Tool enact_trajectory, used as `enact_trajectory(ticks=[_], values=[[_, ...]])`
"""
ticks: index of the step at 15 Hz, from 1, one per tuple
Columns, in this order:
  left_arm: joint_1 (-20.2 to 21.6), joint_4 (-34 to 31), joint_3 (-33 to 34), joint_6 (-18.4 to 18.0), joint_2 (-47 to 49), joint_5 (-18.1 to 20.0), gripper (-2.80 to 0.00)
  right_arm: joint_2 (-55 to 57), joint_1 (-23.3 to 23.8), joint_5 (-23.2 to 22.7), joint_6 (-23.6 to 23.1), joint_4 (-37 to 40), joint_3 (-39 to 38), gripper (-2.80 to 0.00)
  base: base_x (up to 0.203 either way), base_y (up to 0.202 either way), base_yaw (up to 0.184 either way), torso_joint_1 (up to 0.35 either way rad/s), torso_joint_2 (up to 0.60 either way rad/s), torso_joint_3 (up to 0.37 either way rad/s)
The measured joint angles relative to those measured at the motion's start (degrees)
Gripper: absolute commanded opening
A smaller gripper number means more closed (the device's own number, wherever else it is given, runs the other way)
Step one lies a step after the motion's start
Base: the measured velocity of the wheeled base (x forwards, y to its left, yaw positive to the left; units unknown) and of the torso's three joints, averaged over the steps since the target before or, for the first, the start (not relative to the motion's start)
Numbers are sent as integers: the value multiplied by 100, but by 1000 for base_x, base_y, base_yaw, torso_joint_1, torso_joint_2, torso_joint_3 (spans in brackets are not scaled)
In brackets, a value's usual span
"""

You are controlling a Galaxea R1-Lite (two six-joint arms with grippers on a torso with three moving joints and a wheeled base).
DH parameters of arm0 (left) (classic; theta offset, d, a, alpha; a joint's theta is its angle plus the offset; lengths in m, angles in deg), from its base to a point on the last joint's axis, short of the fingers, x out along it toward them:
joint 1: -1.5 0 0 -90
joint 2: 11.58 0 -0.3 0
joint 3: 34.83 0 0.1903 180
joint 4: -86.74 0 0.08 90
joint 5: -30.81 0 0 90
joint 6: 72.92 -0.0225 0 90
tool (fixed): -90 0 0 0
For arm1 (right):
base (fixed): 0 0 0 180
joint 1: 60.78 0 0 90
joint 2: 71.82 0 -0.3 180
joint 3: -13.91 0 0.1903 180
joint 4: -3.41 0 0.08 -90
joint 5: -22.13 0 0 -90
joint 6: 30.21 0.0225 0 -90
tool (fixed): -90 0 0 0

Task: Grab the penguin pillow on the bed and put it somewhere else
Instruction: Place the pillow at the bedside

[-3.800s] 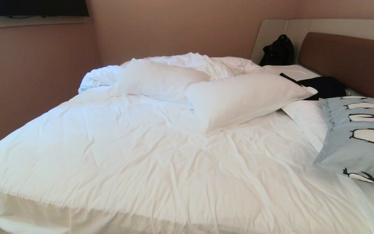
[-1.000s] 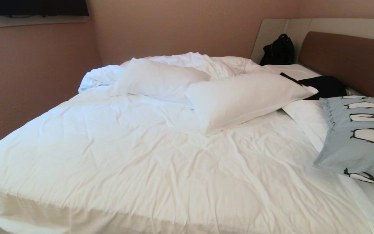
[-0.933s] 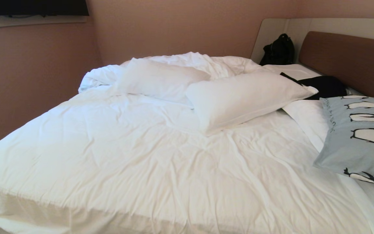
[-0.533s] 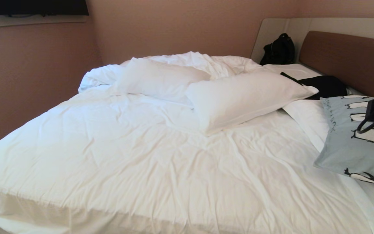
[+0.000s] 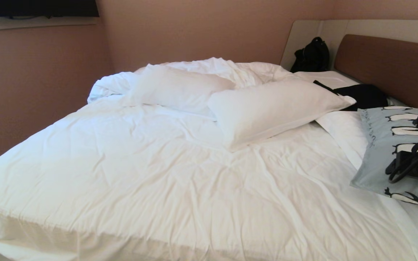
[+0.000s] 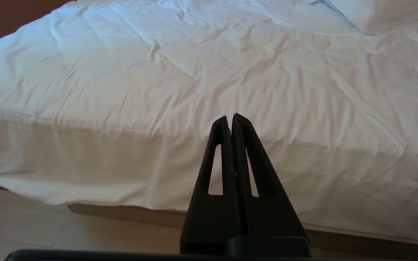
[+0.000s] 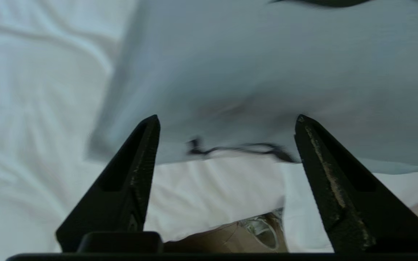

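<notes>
The penguin pillow, pale blue-grey with black-and-white penguins, lies at the right side of the bed, near the headboard. My right arm reaches in from the right edge and hangs low over the pillow's near half. In the right wrist view the right gripper is open, with its jaws wide apart over the pillow's near edge and nothing between them. My left gripper is shut and empty, parked in front of the bed's near edge.
Two plain white pillows lie across the middle of the bed. A black garment lies behind the penguin pillow, and a black bag stands by the brown headboard. Tiled floor lies below the mattress.
My right arm has come into the head view from the right edge and moved down over the penguin pillow. The pillow and bedding have not moved.
</notes>
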Motion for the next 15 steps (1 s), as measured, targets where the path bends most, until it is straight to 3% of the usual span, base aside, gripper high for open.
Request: enact_trajectory(ticks=[4, 8, 12, 15], values=[[0, 1, 0, -2, 0, 0, -280, -27, -691, 204, 244, -9, 6, 0, 0, 0, 0, 0, 0, 0], [0, 1, 0, -2, 0, 2, -280, 195, -1297, 782, 386, -43, 137, 0, 0, 0, 0, 0, 0, 0], [0, 1, 0, -2, 0, 2, -280, 573, -1494, 1334, 837, 81, 286, 0, 0, 0, 0, 0, 0, 0], [0, 2, 0, -2, 0, 0, -280, 890, -1500, 1367, 1384, 252, 479, 0, 0, 0, 0, 0, 0, 0]])
